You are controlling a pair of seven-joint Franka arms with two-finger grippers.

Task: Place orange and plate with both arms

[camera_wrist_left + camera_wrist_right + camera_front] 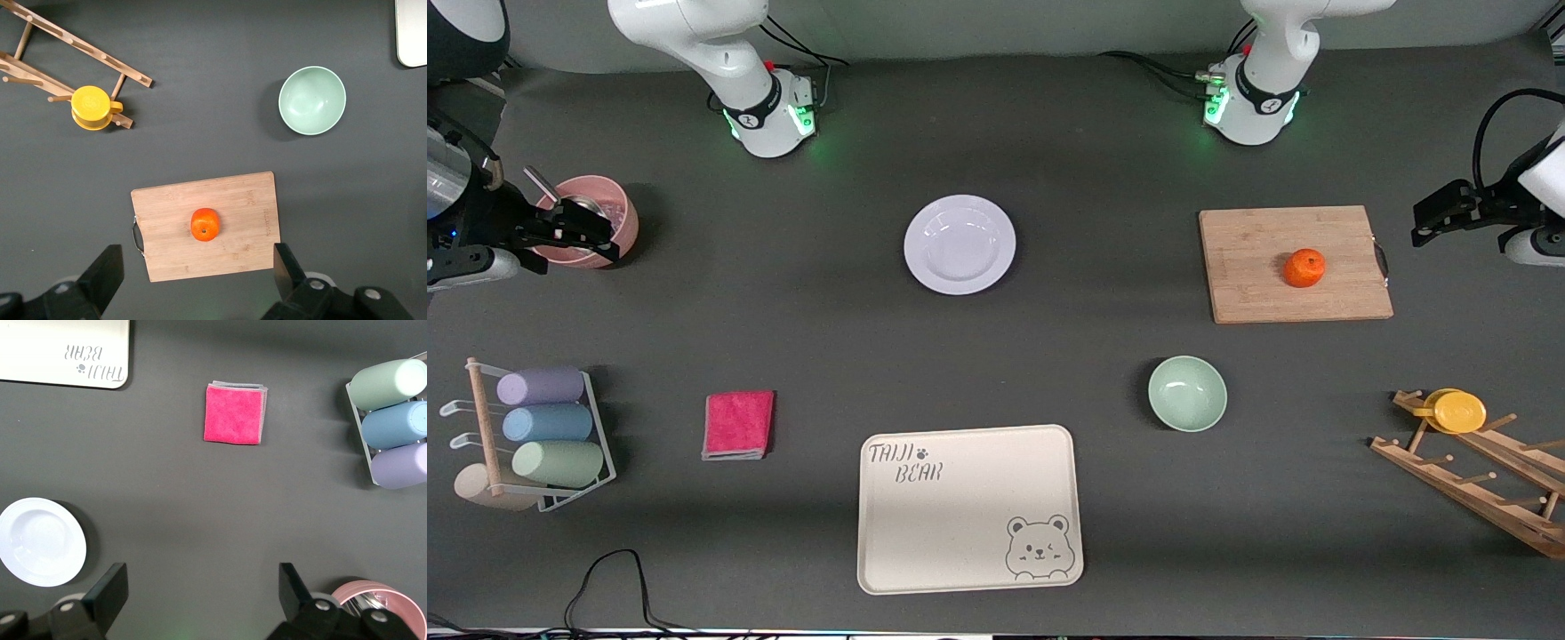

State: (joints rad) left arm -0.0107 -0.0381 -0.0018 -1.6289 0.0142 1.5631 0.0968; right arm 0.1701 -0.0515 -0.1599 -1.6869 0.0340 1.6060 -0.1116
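orange [1304,268] mid-board [1254,293], plate [959,244] alone — unobstructed

The plate [959,244] is showing a glossy, smooth glazed finish with light reflecting in its shallow centre. The orange [1304,268] is presenting a finely dimpled, slightly shiny skin and is lying on a cutting board [1294,264] of pale, matt wood with visible grain. The bowl [1187,393] is appearing smooth with a soft sheen. The tray [969,508] is showing a matt, faintly speckled surface. The folded cloth [738,424] is looking fuzzy. The table [800,338] is covered in a matt dark grey surface.
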